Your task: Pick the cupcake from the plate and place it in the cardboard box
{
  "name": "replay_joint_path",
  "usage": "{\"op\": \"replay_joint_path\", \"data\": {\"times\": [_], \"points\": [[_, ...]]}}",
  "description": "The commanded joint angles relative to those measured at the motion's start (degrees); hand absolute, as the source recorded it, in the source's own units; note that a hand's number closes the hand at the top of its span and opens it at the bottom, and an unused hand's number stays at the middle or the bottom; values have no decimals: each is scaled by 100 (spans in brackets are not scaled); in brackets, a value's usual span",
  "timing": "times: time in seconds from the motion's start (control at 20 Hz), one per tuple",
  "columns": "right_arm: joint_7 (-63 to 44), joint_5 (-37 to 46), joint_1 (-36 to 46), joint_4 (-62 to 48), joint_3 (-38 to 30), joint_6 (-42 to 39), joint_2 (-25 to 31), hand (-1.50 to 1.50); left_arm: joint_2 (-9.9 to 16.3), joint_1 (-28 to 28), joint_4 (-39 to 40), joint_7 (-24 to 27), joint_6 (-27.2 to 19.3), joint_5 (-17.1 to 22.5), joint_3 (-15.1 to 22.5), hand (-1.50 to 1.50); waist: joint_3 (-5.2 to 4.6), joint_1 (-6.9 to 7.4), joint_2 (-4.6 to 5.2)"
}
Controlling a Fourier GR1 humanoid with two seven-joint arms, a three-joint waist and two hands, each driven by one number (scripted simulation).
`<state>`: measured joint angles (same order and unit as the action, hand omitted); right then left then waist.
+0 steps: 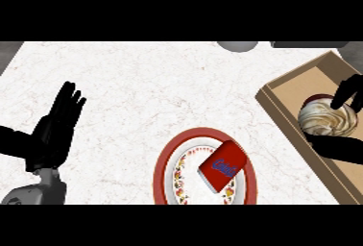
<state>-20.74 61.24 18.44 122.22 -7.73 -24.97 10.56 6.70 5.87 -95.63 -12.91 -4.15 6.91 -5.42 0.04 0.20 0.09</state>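
- The black right hand point(345, 146) curls around the cream-frosted cupcake point(327, 120) inside the brown cardboard box point(284, 108).
- The black left hand point(58, 122) rests with fingers straight, at the view's left.
- A red-rimmed round plate point(164, 166) carries a red packet point(223, 167).

Desk point(142, 77) fills nearly the whole view: white stone-look top w/ faint reddish veining, evenly lit, no hard shadows. Far edge runs along the top of the view. Top-left corner, beyond the desk's edge, shows a dull grey strip point(8, 50), prob. floor or wall, can't tell which. At the far edge, centre-right, a rounded grey shape point(238, 45) is cut off by the frame; just right of it a flat dark-grey shape point(308, 44), also cut off. Neither identifiable. No windows or lamps visible.
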Motion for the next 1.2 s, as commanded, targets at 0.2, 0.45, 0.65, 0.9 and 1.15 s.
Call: {"op": "replay_joint_path", "data": {"times": [0.2, 0.45, 0.65, 0.9, 1.15], "points": [[1349, -115, 77, -1889, -634, 630, 993, 150, -5, 126, 72, -8, -49, -82, -7, 0, -3, -9, 4], [1118, 608, -189, -3019, -166, -159, 1480, -150, -129, 159, -116, -114, -132, -120, 145, 0, -3, 53, 25], [1884, -30, 545, -4462, -792, 235, 1672, -150, -102, 117, -40, -125, -75, -81, 107, 0, 1, 57, 17], [2440, -463, 352, -4040, -1141, 1732, 1104, -150, -40, -9, -6, 14, 12, -28, 12, 0, 8, 22, -7], [2779, -1412, 1069, -4135, -1652, 2140, 712, -150, -22, 21, -49, -33, 38, -52, 61, 0, 7, 58, -4]]}}
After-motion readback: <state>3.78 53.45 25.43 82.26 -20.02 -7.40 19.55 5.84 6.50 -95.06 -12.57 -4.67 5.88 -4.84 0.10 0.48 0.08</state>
